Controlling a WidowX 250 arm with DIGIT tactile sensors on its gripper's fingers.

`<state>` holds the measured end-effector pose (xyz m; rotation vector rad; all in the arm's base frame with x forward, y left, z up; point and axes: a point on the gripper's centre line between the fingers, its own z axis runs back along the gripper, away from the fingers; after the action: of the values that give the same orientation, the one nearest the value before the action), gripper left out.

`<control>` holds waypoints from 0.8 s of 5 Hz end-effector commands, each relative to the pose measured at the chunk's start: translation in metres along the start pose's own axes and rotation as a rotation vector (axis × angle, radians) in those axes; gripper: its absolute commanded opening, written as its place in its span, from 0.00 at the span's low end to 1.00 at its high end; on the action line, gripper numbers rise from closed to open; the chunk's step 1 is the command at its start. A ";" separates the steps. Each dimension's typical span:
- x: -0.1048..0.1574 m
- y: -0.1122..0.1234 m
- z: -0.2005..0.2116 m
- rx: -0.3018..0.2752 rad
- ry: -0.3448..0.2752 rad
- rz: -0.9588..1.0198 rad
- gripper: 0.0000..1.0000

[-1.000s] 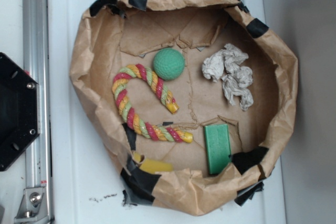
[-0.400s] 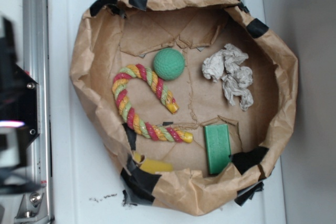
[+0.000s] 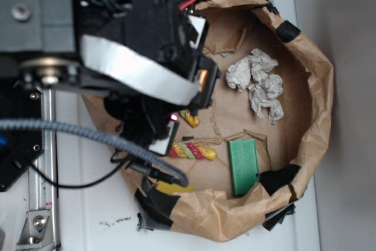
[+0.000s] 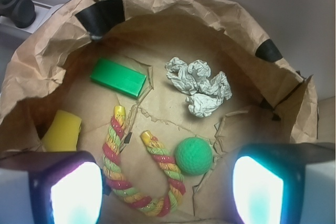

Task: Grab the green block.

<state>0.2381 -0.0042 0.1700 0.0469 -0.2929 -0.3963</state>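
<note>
The claw hangs above the paper nest with its two fingers spread wide apart and nothing between them; in the wrist view each finger shows a glowing, rounded-square pad at the bottom corners of the frame. Between them lie the dimpled round green ball and a U-shaped twisted rope toy in red, yellow and green strands. At about eleven o'clock from the ball, well apart from the claw, the green block lies flat on the paper floor, a smooth matte slab with a darker side edge. A crumpled wad of grey-white paper sits at about twelve o'clock from the ball. A smooth yellow piece rests at nine o'clock, near the wall. All sit inside a wrinkled brown paper basin patched with black tape. In the exterior view the black arm covers the basin's left half; the block lies uncovered at five o'clock, on the brown paper floor.
</note>
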 end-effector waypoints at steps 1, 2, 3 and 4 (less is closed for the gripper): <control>0.047 0.006 -0.048 0.020 -0.027 -0.254 1.00; 0.058 0.009 -0.087 -0.017 -0.002 -0.340 1.00; 0.058 -0.002 -0.096 -0.035 0.006 -0.392 1.00; 0.047 -0.023 -0.096 -0.094 -0.003 -0.496 1.00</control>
<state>0.2962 -0.0317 0.0685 0.0047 -0.1946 -0.8676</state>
